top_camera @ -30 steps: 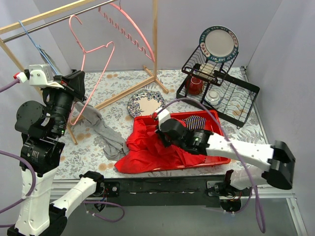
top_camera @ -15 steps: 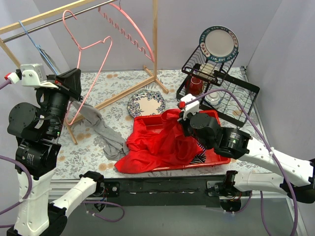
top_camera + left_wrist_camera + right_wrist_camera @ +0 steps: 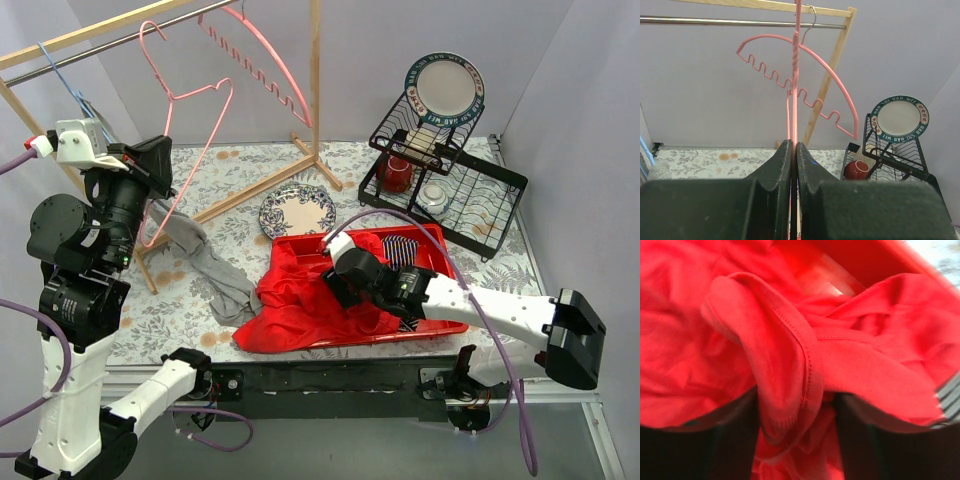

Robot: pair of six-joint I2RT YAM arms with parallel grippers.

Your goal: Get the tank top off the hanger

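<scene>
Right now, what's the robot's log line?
left gripper: shut on pink hanger | right gripper: opening over red tank top | at red bin

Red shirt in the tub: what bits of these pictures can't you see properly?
- Red tank top: its shape is lost, crumpled in the red plastic tub; the right wrist view is a blurry close-up.
- Striped cloth: mostly under the right arm, top view.
- Held pink wire hanger: lower part hidden behind the shut left gripper, left wrist view.
- Lettering on the green-rimmed white plate: too small to read, top view.
</scene>
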